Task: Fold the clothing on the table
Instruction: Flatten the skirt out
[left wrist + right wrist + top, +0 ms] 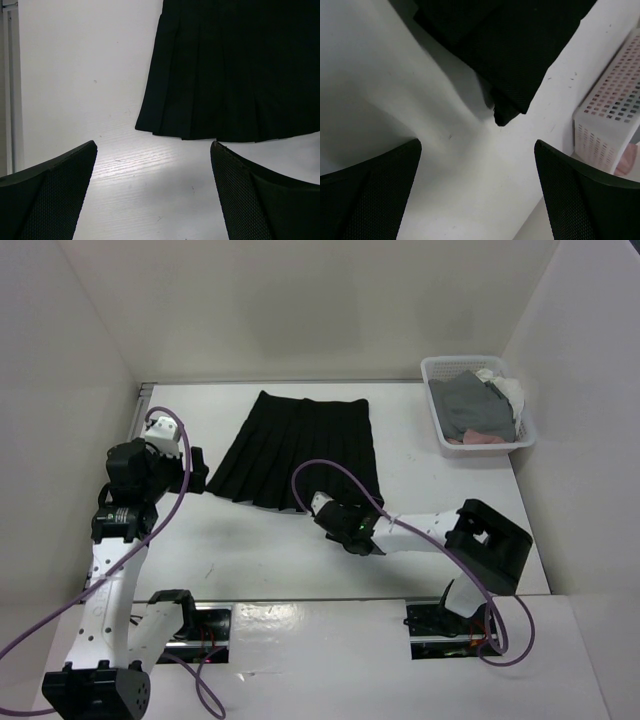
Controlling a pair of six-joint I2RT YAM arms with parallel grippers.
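Looking at the skirt [300,455] first, I see it spread flat on the white desk [250,550], with its narrow waistband on the far side and its wide pleated hem toward the arms. The left pincer [153,145] sits just off the skirt's left hem corner, over bare desk. Its jaws are spread wide and have hold of nothing. The right pincer [477,142] is at the near edge of the skirt's hem, toward its right side. It is also gaping fully and empty, and a hem corner lies just ahead of its fingers. Well to the right of the skirt stands a white mesh basket [490,449] with a grey garment [470,405] and a pink cloth [478,439] inside.
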